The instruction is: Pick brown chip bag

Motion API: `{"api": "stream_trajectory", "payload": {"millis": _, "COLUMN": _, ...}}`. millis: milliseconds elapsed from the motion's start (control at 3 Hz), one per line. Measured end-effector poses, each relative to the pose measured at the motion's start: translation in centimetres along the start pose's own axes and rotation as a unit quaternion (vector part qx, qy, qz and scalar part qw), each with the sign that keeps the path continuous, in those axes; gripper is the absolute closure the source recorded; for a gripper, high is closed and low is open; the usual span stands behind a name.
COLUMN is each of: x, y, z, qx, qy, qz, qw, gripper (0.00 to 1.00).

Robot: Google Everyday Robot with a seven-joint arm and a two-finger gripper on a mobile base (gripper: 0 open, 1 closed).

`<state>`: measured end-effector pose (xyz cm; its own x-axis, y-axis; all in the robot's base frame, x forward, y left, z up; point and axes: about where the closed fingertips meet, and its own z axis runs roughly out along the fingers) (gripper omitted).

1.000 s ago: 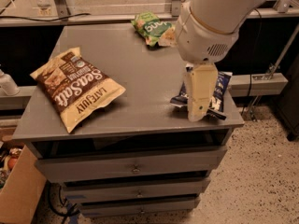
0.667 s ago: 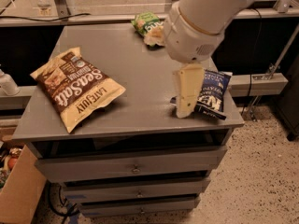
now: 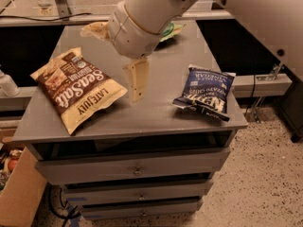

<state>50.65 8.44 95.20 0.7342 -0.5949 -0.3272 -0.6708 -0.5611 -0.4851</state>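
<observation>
The brown chip bag (image 3: 75,90) lies flat on the left part of the grey cabinet top (image 3: 156,110); it is dark brown and cream with white "Sea Salt" lettering. My gripper (image 3: 136,81) hangs from the white arm above the middle of the top, just right of the bag's right edge and apart from it. It holds nothing.
A dark blue chip bag (image 3: 206,92) lies on the right part of the top. A small green bag (image 3: 169,30) sits at the back, partly hidden by my arm. Drawers (image 3: 137,169) are below. A cardboard box (image 3: 16,193) stands on the floor at the left.
My arm and gripper have moved left, from over the blue bag to the middle of the top beside the brown bag. The bags have not moved.
</observation>
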Motion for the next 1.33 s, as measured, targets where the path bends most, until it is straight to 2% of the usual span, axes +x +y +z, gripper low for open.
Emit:
{"api": "stream_trajectory", "payload": {"millis": 333, "x": -2.3, "y": -2.0, "z": 4.7, "qx": -0.006, "qy": -0.052, "qz": -0.040, "qw": 0.9978, "gripper": 0.00}}
{"api": "stream_trajectory", "payload": {"millis": 667, "x": -3.0, "y": -2.5, "z": 8.0, "qx": -0.013, "qy": -0.056, "qz": -0.035, "qw": 0.9977, "gripper": 0.00}}
{"api": "stream_trajectory", "payload": {"millis": 1000, "x": -2.5, "y": -3.0, "z": 10.4, "qx": -0.011, "qy": -0.036, "qz": -0.002, "qw": 0.9993, "gripper": 0.00}}
{"api": "stream_trajectory", "payload": {"millis": 1333, "x": -1.3, "y": -4.0, "z": 11.4, "qx": -0.003, "qy": -0.016, "qz": 0.032, "qw": 0.9993, "gripper": 0.00}}
